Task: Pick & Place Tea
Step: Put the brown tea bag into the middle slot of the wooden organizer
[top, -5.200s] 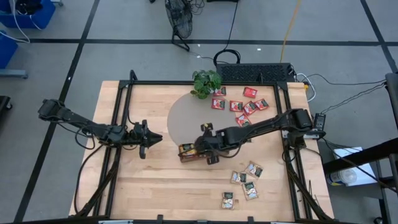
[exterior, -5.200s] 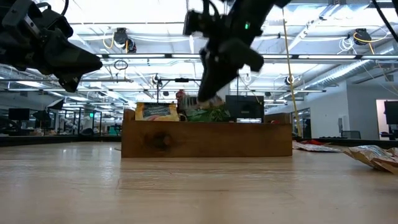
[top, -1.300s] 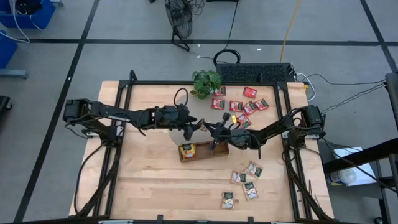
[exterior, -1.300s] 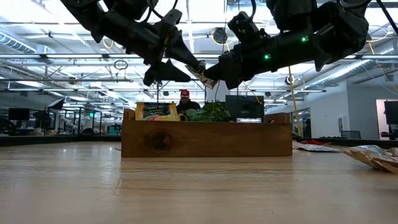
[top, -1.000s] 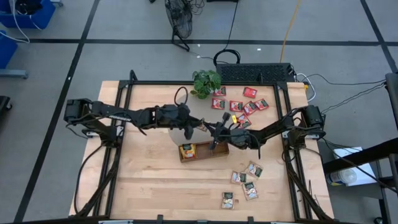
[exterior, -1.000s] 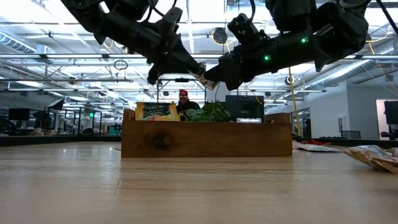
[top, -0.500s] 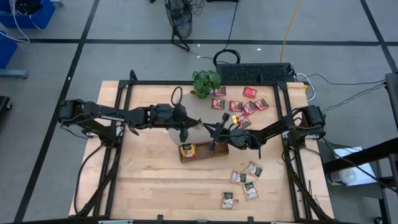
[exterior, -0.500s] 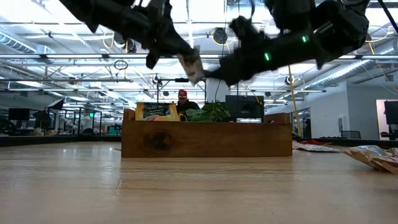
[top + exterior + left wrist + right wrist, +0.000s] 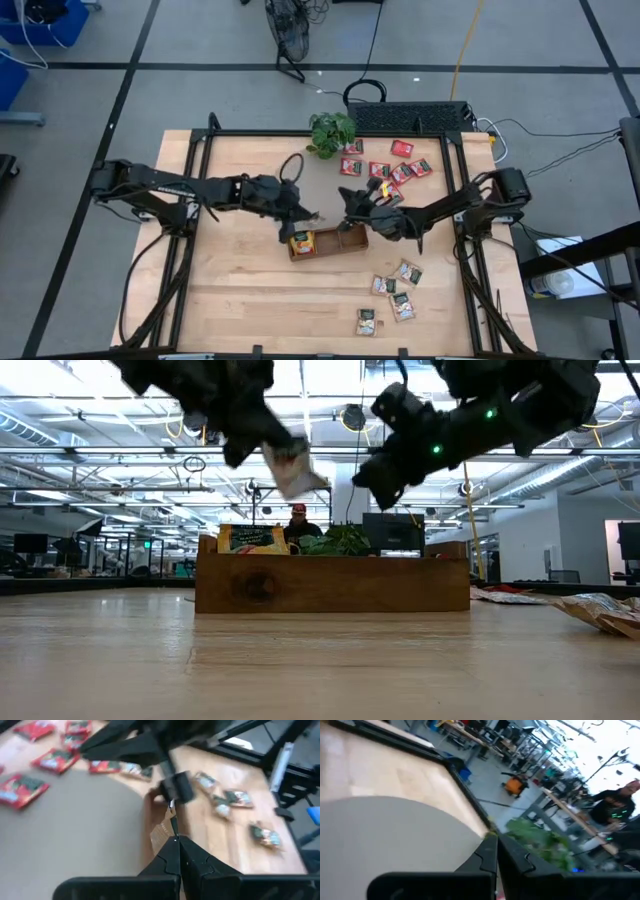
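Note:
My left gripper (image 9: 308,215) hangs over the left end of the wooden tray (image 9: 350,243), shut on a pale beige tea packet (image 9: 292,468). An orange-yellow packet (image 9: 300,240) stands in the tray's left end. My right gripper (image 9: 347,196) is shut and holds nothing, a little farther back and to the right, above the grey round mat (image 9: 295,180). Several red packets (image 9: 385,168) lie at the back right. Several beige packets (image 9: 395,295) lie on the near right of the table. My left gripper pinches the beige packet by one edge (image 9: 167,831) between its two fingers. The fingers come from the table's left, slanting downward. The packet juts out past the fingertips, tilted, lifted clear above the tray.
A leafy potted plant (image 9: 330,130) stands at the far edge behind the mat. The black frame rails (image 9: 200,200) run along both table sides. A person (image 9: 620,802) is in the room beyond the table. Bare wood lies in front of the tray (image 9: 280,300).
My left gripper has shut on the beige packet, which was at my right gripper's fingertips. It has drawn the packet away toward the table's left and near side, rising a little and rolling. The packet now sits tilted in the left gripper alone.

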Controlling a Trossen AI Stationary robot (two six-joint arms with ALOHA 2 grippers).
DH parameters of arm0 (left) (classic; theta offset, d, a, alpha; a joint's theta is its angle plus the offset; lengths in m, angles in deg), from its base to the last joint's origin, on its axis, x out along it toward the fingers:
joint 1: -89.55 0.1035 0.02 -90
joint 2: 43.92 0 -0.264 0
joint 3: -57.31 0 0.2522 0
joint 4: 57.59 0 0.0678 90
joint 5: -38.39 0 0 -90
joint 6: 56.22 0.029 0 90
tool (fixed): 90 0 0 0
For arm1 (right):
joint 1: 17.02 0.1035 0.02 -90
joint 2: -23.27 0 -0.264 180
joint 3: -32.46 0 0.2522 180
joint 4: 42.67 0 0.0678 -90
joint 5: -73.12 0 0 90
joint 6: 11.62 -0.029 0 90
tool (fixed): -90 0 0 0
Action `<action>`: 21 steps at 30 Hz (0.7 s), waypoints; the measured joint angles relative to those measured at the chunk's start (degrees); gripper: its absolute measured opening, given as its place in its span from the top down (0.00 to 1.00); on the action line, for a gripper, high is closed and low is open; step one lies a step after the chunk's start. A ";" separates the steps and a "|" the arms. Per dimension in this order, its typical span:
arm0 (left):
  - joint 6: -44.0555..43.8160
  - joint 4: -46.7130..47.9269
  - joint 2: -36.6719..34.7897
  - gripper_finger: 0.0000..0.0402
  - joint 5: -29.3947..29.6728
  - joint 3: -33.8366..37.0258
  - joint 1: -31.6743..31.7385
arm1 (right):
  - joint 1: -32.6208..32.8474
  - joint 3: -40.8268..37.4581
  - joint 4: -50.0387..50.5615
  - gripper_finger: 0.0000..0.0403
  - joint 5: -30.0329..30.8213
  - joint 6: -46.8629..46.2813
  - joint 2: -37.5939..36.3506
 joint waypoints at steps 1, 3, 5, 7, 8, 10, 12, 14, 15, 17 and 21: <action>0.44 1.51 0.43 1.00 0.05 -1.49 -0.39 | 0.00 -0.27 1.04 1.00 0.53 0.89 -1.54; 1.67 5.56 1.43 1.00 0.19 -3.96 -0.97 | -0.07 -0.36 2.38 1.00 0.99 1.40 -4.57; 3.33 8.36 3.83 1.00 0.35 -6.13 -1.51 | -0.07 -1.01 4.48 1.00 1.08 1.37 -7.81; 5.24 9.45 6.40 1.00 0.38 -8.78 -1.78 | -0.22 -1.92 5.17 1.00 0.86 1.11 -10.21; 6.01 11.31 7.56 1.00 0.34 -9.86 -1.82 | -0.22 -2.74 5.36 1.00 0.94 1.03 -11.24; 6.84 11.98 11.37 1.00 0.33 -12.61 -1.84 | -0.26 -4.10 5.19 1.00 0.89 -0.05 -13.24; 7.50 13.85 14.95 1.00 0.48 -14.84 -1.78 | -0.26 -5.61 5.29 1.00 1.21 -1.81 -14.80; 8.00 15.87 18.40 1.00 0.55 -18.13 -1.73 | -0.26 -6.96 5.18 1.00 0.96 -2.90 -16.07; 8.19 16.23 19.93 1.00 0.54 -19.82 -1.73 | -0.23 -7.94 5.72 1.00 1.21 -3.27 -16.71; 8.85 19.64 22.39 1.00 0.56 -22.95 -1.89 | -0.24 -8.36 4.90 1.00 1.04 -4.23 -17.22; 9.12 25.86 26.51 1.00 4.32 -27.75 -2.80 | -0.15 -9.75 4.95 1.00 1.30 -5.00 -18.49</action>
